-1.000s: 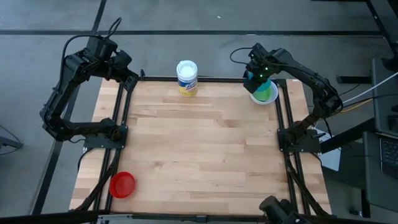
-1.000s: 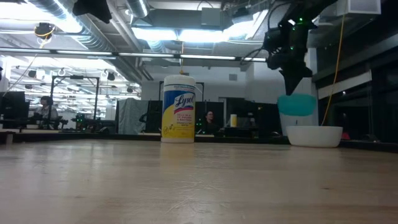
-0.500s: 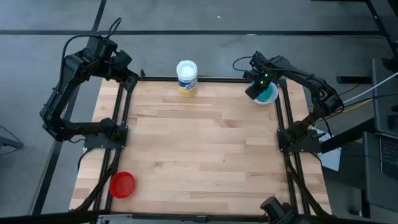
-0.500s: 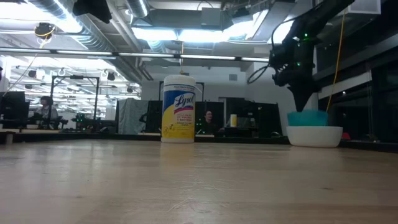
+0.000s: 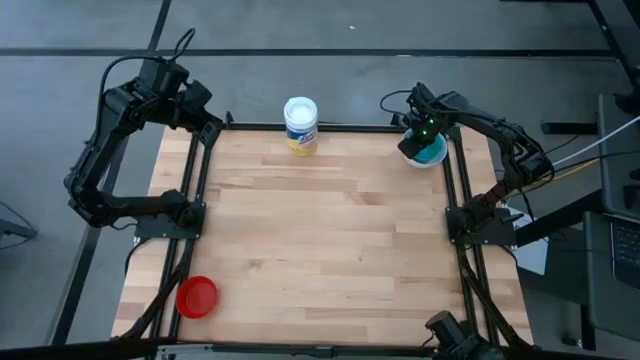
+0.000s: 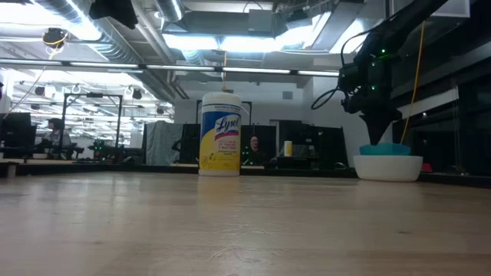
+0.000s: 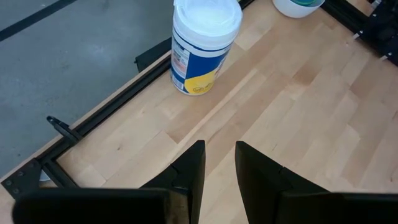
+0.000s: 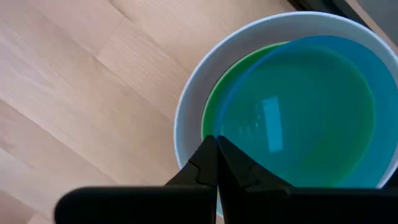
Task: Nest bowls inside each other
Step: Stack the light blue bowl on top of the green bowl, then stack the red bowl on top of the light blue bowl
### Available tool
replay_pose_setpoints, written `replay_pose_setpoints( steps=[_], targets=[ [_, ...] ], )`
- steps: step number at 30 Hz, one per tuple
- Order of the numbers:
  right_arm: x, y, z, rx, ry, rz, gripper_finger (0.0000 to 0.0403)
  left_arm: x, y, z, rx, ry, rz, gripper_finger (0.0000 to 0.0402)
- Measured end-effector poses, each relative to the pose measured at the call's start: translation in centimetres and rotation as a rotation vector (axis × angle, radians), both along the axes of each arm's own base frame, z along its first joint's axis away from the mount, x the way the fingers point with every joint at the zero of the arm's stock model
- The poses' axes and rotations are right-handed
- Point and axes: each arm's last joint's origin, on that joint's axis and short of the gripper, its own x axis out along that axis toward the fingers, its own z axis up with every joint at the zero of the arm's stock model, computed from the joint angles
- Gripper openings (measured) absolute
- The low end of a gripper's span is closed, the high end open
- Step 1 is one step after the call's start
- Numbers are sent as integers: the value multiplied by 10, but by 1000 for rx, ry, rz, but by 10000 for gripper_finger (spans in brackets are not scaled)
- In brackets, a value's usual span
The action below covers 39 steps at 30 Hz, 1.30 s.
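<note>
A white bowl (image 8: 186,106) stands at the table's far right corner with a green bowl (image 8: 217,109) nested in it. A light blue bowl (image 8: 298,106) sits inside the green one. My right gripper (image 8: 216,146) points down over this stack (image 5: 427,153) and is shut on the light blue bowl's rim. A red bowl (image 5: 197,296) rests on the table near the near left corner. My left gripper (image 7: 219,152) hangs open above the far left corner (image 5: 207,124), holding nothing. My right gripper pinches the light blue bowl's rim (image 8: 219,132) between its two fingers, one finger inside the wall and one outside, on the side toward the table's middle. The fingers come from above, pointing down. The bowl sits down in the green bowl, its top (image 6: 386,149) just above the white rim.
A tall white cylindrical container with a yellow label (image 5: 300,122) stands at the middle of the far edge. Black frame rails (image 5: 458,190) run along the table's left and right sides. The wooden tabletop (image 5: 320,240) between the container and the red bowl is bare.
My right gripper has gone down toward the white bowl with the light blue bowl, staying shut. The bowl hung clear above the stack a second ago; now it sits inside the green bowl.
</note>
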Motion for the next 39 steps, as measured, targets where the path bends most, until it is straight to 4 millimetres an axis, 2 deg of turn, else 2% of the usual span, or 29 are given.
replay_pose_setpoints(
  steps=[13,17,24,29,34,39],
  targets=[
    [-4,-7,0,-30,-20,6,11,0,0,0,-3,-2,6,84],
    [-4,-7,1,-17,-46,7,42,0,0,0,-4,-3,7,84],
    [-4,-7,1,-12,-56,3,120,0,0,0,0,0,2,84],
    [-5,-10,1,-76,14,-10,164,0,0,0,4,-2,1,84],
    [-7,-13,1,-133,69,-39,187,0,0,0,5,-2,0,84],
    [-4,-11,1,-86,-2,-56,191,2,2,-5,-14,11,-2,84]
  ],
)
